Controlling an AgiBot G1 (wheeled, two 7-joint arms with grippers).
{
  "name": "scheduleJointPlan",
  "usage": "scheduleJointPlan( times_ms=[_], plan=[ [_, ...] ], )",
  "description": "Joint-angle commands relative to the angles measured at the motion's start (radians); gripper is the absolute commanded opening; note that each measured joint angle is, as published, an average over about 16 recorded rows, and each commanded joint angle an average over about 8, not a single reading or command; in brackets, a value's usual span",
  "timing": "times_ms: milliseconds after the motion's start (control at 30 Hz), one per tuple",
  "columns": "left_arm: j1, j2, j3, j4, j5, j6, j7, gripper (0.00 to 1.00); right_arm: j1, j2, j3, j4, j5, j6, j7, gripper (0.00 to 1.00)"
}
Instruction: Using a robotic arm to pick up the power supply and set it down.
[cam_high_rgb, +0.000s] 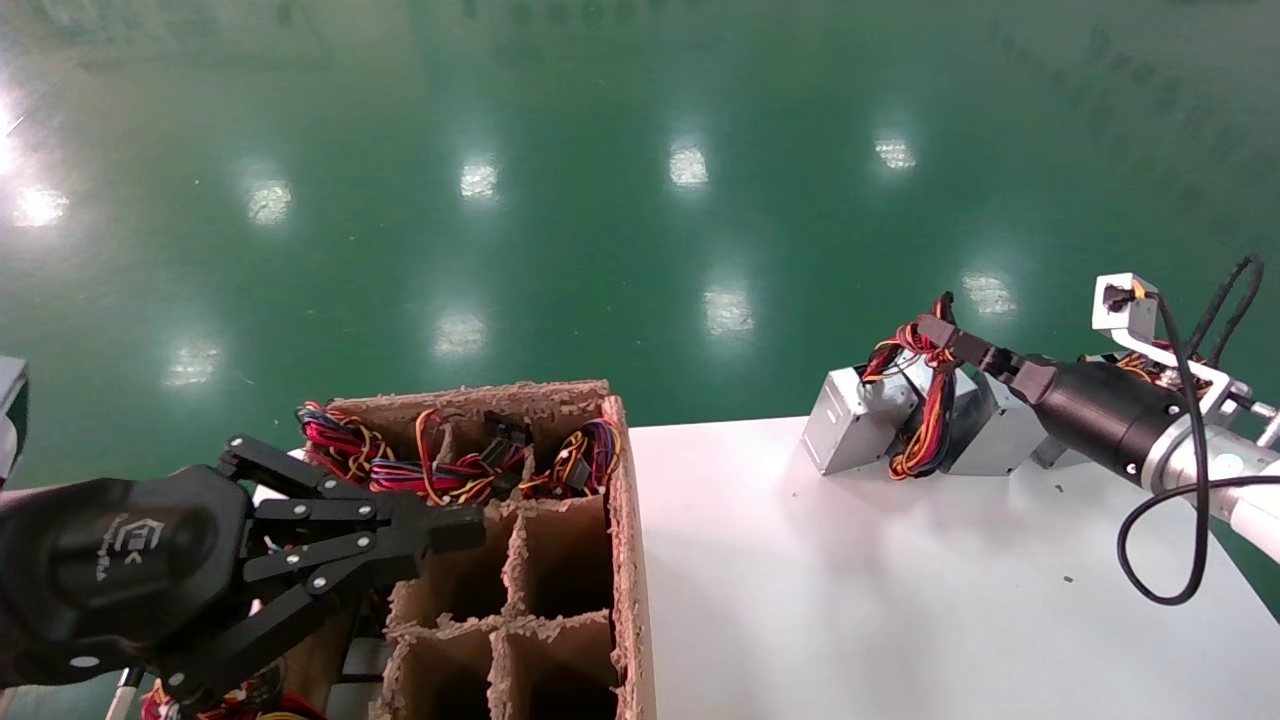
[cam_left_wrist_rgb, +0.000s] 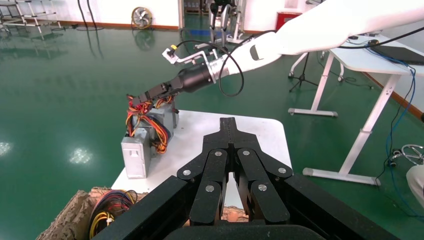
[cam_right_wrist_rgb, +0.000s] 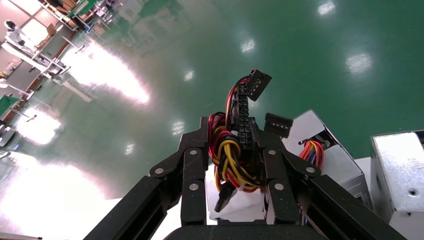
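Observation:
My right gripper (cam_high_rgb: 935, 332) (cam_right_wrist_rgb: 231, 131) (cam_left_wrist_rgb: 150, 94), at the end of the white robotic arm (cam_high_rgb: 1240, 480), is opening around the red, yellow and black wire bundle (cam_high_rgb: 925, 420) (cam_right_wrist_rgb: 231, 160) of a silver power supply (cam_high_rgb: 850, 420) (cam_right_wrist_rgb: 240, 202) (cam_left_wrist_rgb: 136, 155). That box rests at the far edge of the white table (cam_high_rgb: 850, 580). The bundle's black plug (cam_right_wrist_rgb: 257, 82) sticks up past the fingers. My left gripper (cam_high_rgb: 460, 527) (cam_left_wrist_rgb: 229, 122) is shut and holds nothing; it hovers over the cardboard box (cam_high_rgb: 622, 520).
More silver power supplies (cam_high_rgb: 1005, 440) (cam_right_wrist_rgb: 400, 172) stand close beside the one at my right gripper. The cardboard box has divider cells; its far cells hold wire bundles (cam_high_rgb: 450, 470). A green floor lies beyond the table edge. A second white table (cam_left_wrist_rgb: 380, 55) is far off.

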Motion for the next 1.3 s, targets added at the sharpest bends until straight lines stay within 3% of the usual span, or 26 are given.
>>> scheduleJointPlan(
  times_ms=[33,867,1300],
  plan=[
    [0.0,0.0,0.0,0.0,0.0,0.0,0.0,0.0,0.0,0.002,0.0,0.0,0.0,0.0,0.001,1.0],
    [0.0,0.0,0.0,0.0,0.0,0.0,0.0,0.0,-0.025,0.057,0.018,0.005,0.025,-0.047,-0.017,1.0],
    [0.0,0.0,0.0,0.0,0.0,0.0,0.0,0.0,-0.053,0.1,0.075,0.142,0.108,-0.144,-0.19,1.0]
  ],
)
